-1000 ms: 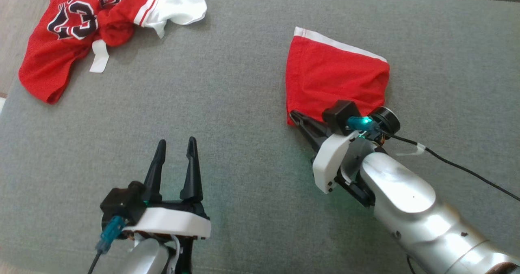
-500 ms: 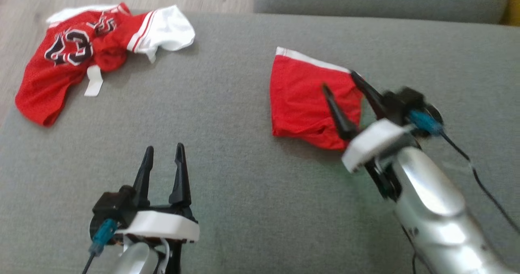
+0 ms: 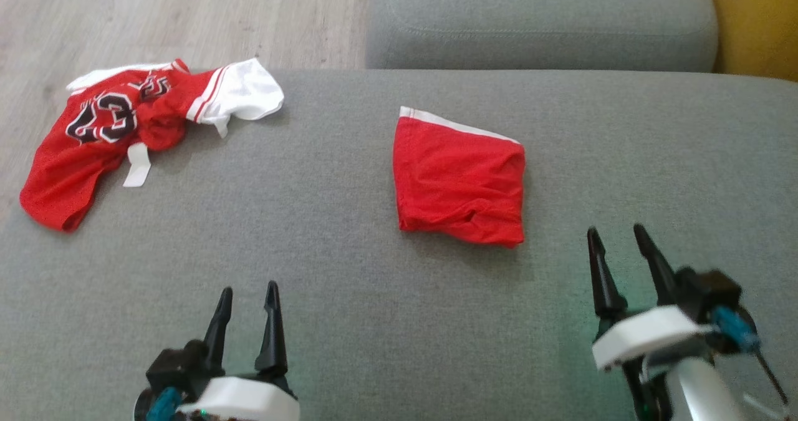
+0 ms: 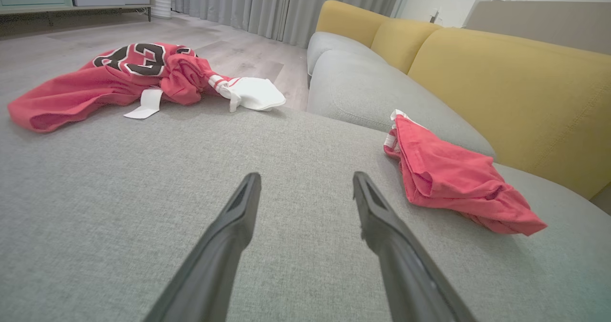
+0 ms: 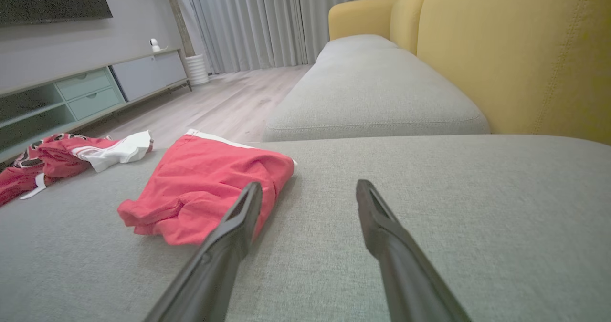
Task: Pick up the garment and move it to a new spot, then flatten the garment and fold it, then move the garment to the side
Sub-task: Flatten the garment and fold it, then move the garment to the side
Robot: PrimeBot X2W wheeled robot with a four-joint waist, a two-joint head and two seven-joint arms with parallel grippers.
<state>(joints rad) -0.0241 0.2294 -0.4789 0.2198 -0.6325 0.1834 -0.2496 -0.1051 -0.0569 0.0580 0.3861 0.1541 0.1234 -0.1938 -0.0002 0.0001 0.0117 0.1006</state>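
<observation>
- Left jaws: open, empty, fingers [image 3: 272,321] low over the grey sofa seat [image 3: 374,321] at the near edge, well apart from any cloth.
- Right jaws: open, empty, fingers [image 3: 603,277] pointing up the seat. The red shorts [image 3: 460,190] lie ahead and to their left. The right wrist view puts the left finger [image 5: 238,222] in line with the shorts' [image 5: 205,193] near corner, though I cannot tell if it touches.
- Task item: shorts folded to a compact block mid-seat, white band along the far edge. The near edge is thick and slightly rumpled, visible as stacked layers in the left wrist view [image 4: 453,183].
- Judgement: flatten and fold look done, and what remains is the move to the side.
- Method note: take the block from the near thick edge with the right jaws. Get the lower finger under every layer before closing. Carry low and level so the fold does not fall open, then set down flat.
- Risk: pinching only the top layer would unfold the block.
- Far left: red number-23 jersey [image 3: 106,140], crumpled at the seat's corner; keep the shorts clear of it.
- Beyond: second grey cushion [image 3: 536,28], wooden floor [image 3: 187,15], yellow backrest [image 3: 757,22].
</observation>
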